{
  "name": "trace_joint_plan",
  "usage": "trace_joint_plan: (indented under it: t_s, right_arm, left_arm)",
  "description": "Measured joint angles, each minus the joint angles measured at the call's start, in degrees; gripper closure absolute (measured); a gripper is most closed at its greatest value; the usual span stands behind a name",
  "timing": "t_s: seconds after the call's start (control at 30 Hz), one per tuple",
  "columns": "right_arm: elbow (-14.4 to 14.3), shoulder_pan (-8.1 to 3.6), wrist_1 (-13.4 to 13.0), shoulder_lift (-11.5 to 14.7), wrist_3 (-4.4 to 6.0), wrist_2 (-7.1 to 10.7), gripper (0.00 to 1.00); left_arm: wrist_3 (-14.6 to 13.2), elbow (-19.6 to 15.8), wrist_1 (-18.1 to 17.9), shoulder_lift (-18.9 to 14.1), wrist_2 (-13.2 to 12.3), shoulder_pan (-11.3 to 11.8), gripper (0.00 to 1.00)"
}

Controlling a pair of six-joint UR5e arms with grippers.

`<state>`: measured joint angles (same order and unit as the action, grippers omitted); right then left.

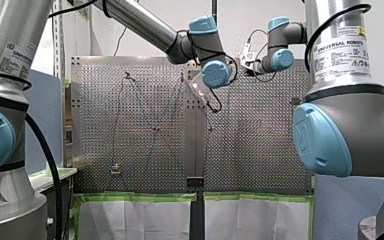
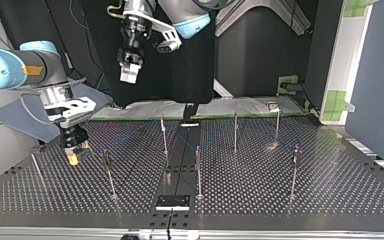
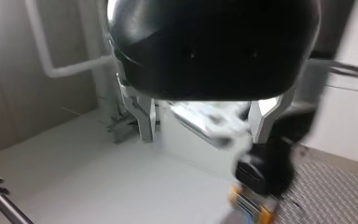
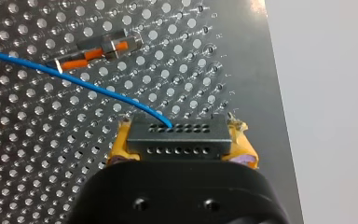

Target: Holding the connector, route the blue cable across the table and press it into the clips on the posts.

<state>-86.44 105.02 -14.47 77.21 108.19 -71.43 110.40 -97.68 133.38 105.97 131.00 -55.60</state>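
Note:
My right gripper [image 4: 181, 150] is shut on a black connector [image 4: 177, 133], held between its yellow pads [image 4: 119, 148] low over the perforated table [image 4: 37, 154]. The blue cable [image 4: 74, 79] leaves the connector and runs away across the holes, past an orange-marked clip [image 4: 98, 49]. At the top view's left, that right gripper [image 2: 74, 155] hangs just above the plate and the thin cable [image 2: 125, 135] stretches toward a post [image 2: 163, 132]. My left gripper [image 2: 129, 75] hangs high above the table, open and holding nothing. In its wrist view its metal fingers [image 3: 142, 116] stand apart.
Several thin upright posts stand across the plate, among them post [image 2: 235, 130], post [image 2: 198, 170] and post [image 2: 294, 170]. A green-taped edge [image 2: 290, 82] and dark panels close the far side. In the front view the left arm's wrist is at the plate's far middle, the right arm's at the far right.

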Motion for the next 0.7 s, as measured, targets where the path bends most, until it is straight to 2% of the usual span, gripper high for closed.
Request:
trace_joint_plan:
  t_s: [0.4, 0.7]
  right_arm:
    - [0.00, 0.00, 0.00, 0.00, 0.00, 0.00, 1.00]
    - [0.00, 0.00, 0.00, 0.00, 0.00, 0.00, 1.00]
  left_arm:
    - [-0.27, -5.72, -5.74, 5.72, -0.10, 1.28, 0.02]
    - [-0.35, -10.33, -10.34, 10.33, -0.13, 0.58, 0.02]
